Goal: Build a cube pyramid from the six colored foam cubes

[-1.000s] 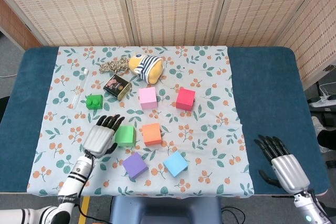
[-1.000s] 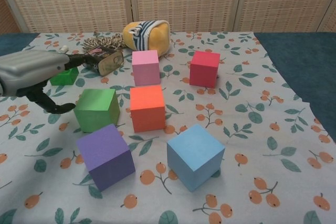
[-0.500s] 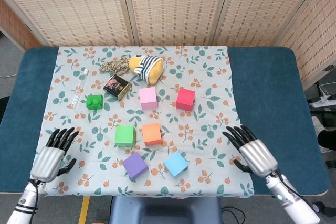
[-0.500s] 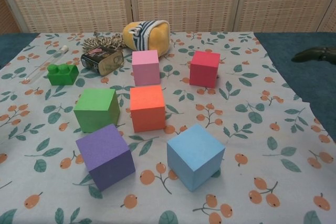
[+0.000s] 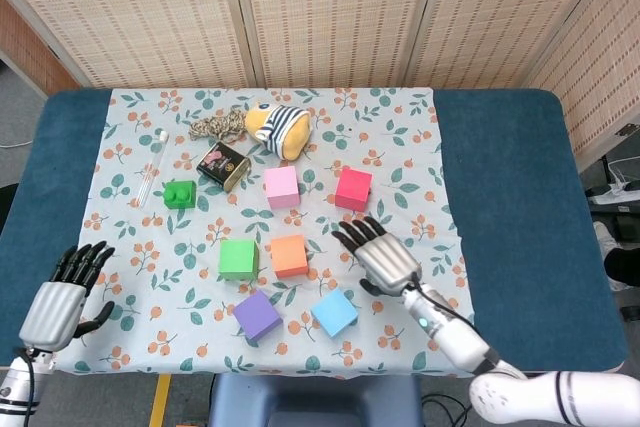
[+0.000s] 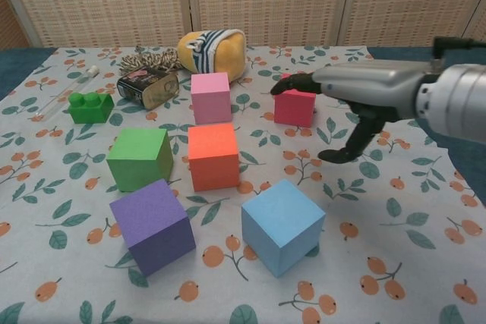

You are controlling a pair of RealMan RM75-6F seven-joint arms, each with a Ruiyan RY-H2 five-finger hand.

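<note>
Right hand (image 5: 378, 256), fingers apart & empty, hovers betw. red cube (image 5: 353, 188) & blue cube (image 5: 334, 312), prob. lining up a grab; left hand (image 5: 58, 299) parked near-left, fingers apart, out of the way.

Head view: high above the near edge of the table (image 5: 520, 197), looking steeply down and forward; takes in the whole top and the screens behind. Chest view: low and close, just over the near edge, looking forward and clearly down across the cloth (image 6: 395, 210) toward the same screens. Shared: the cubes, the plush, the tin, and the right hand (image 5: 380, 255) (image 6: 364, 89). Left hand (image 5: 62, 295) appears in head view only.
</note>
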